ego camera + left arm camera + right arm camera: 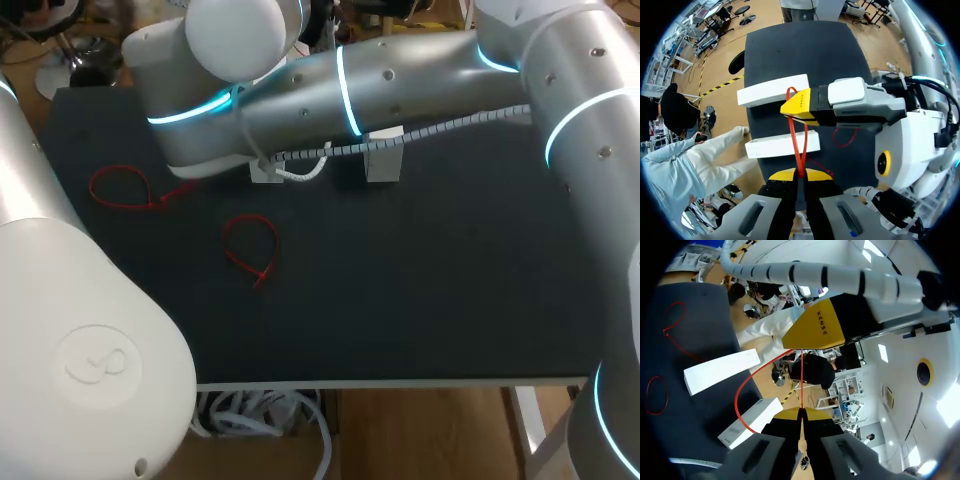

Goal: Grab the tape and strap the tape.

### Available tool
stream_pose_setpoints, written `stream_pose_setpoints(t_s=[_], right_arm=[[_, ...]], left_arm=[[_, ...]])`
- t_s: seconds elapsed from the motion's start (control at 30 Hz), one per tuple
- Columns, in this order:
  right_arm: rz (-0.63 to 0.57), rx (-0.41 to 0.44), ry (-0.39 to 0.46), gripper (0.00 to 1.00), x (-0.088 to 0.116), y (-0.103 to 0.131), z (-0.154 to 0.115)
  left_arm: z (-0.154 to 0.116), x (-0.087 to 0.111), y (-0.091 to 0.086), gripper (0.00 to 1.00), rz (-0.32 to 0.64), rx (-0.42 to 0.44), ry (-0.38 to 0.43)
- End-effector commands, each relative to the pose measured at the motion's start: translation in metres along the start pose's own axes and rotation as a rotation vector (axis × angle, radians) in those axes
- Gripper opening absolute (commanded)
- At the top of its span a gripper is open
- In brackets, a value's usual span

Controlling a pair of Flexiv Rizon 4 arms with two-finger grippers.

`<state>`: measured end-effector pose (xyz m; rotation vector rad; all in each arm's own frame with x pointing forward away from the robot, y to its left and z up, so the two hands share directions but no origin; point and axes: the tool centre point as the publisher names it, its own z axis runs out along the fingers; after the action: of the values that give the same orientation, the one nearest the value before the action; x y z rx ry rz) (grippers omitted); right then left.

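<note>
**A:** Where is the thin red plastic strap (801, 150)?

**B:** It is up off the black table top (420, 280), held between the two grippers. In the left wrist view it rises from the left gripper (800, 175) and curves into a narrow loop. The top of the loop meets the yellow tip of the other arm's finger.

**A:** And how do the jaws stand?

**B:** The left gripper's yellow tips are pressed together with the strap's end pinched between them. The right gripper (801, 414) is the same in its own view: its tips are closed on a thin red line that runs straight ahead to the left gripper's yellow finger. The rest of the strap bows out to one side.

**A:** Does the head view show any of that?

**B:** No. The right arm (400, 85) reaches across from the right and covers the spot (the left arm (60, 330) fills the near left corner).

**A:** What else is on the table?

**B:** Two white rectangular blocks (383, 160) (262, 176) lie side by side, a little apart, below the held strap. Two more red strap loops (150, 203) (243, 262) lie flat toward the left, apart from each other and from the blocks.
</note>
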<state>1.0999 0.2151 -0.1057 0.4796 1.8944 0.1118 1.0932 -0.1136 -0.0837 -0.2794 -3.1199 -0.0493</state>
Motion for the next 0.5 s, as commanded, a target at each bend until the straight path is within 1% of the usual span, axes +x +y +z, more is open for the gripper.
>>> stream_pose_setpoints(t_s=[0.03,0.5], right_arm=[[-0.003,0.005,0.006,0.0,-0.0007,0.0027,-0.0005],[-0.001,0.013,0.007,0.0,0.0019,0.0057,0.0002]], left_arm=[[-0.0015,-0.0008,-0.0006,0.0,-0.001,-0.004,0.004],[-0.0015,-0.0008,-0.0006,0.0,-0.001,-0.004,0.004]])
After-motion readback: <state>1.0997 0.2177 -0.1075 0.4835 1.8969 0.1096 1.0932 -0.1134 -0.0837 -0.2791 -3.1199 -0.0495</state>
